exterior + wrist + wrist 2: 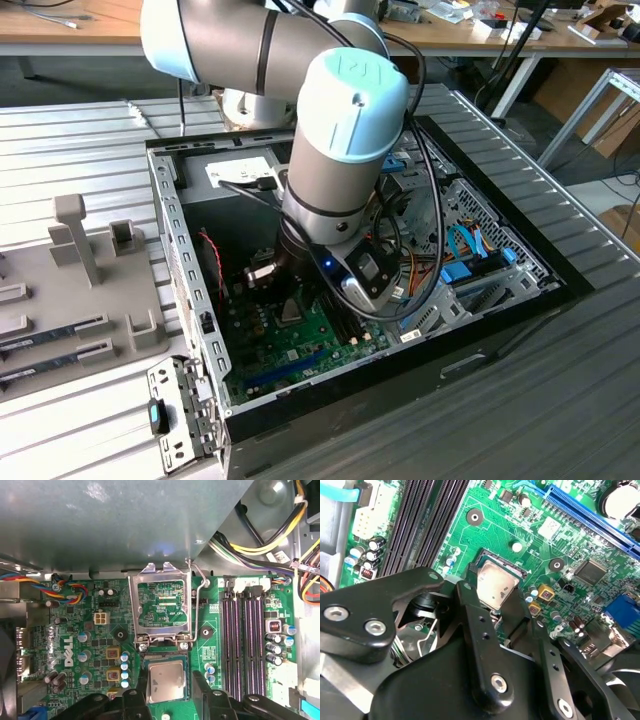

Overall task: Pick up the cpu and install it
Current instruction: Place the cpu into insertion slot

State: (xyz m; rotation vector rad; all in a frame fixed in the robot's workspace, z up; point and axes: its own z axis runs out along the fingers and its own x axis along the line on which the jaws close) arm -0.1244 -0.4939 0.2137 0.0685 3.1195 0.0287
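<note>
Silver-grey cpu (166, 681), one, between two black hand (169, 696) fingers (141, 700).

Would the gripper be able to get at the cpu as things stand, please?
Probably yes: the gripper already sits at the cpu in the socket, a finger on each side, and the metal load frame is swung up clear of it.

We see a ribbed metal worktop (560, 390) up close, wooden benches (70, 35) along the far side, and grey floor (600, 165) at the exterior view's right.
</note>
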